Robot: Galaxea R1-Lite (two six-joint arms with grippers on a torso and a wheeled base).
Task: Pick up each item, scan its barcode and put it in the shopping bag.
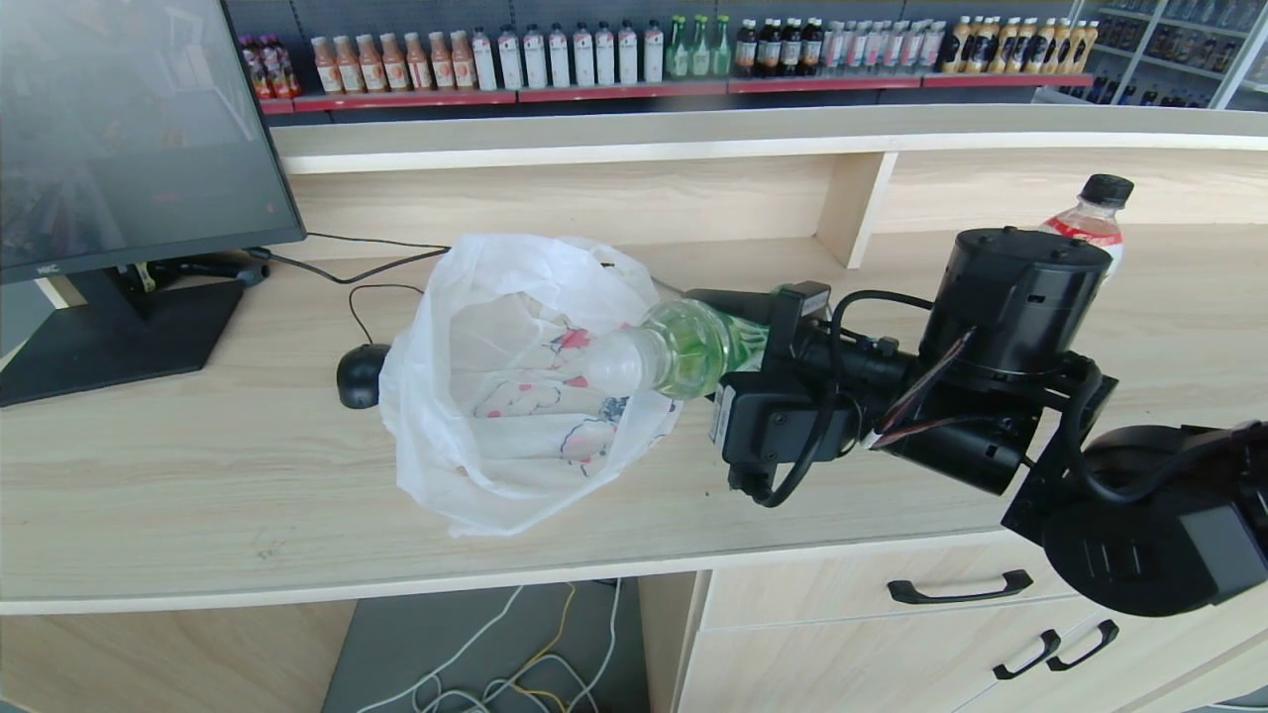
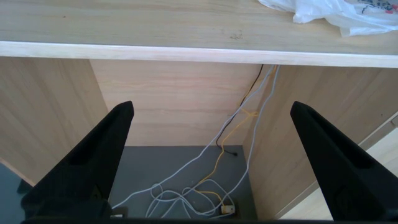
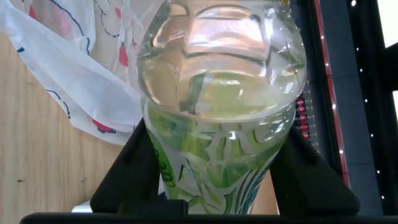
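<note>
A clear bottle with a green label (image 1: 674,347) lies sideways in my right gripper (image 1: 758,342), which is shut on its lower body. Its top end pokes into the mouth of the white shopping bag (image 1: 515,386) standing open on the wooden counter (image 1: 198,475). Close up, the bottle (image 3: 224,106) sits between the dark fingers (image 3: 134,174), with the bag (image 3: 68,68) behind it. My left gripper (image 2: 211,162) hangs open below the counter's front edge (image 2: 186,53), nothing between its fingers. A second bottle with a black cap and red label (image 1: 1090,223) stands at the far right, partly hidden by my right arm.
A monitor (image 1: 119,129) on its stand occupies the counter's back left. A black mouse (image 1: 359,374) with its cable lies just left of the bag. A raised wooden ledge (image 1: 693,139) runs behind. Drawers (image 1: 951,594) sit under the counter at right; cables (image 2: 205,186) lie on the floor.
</note>
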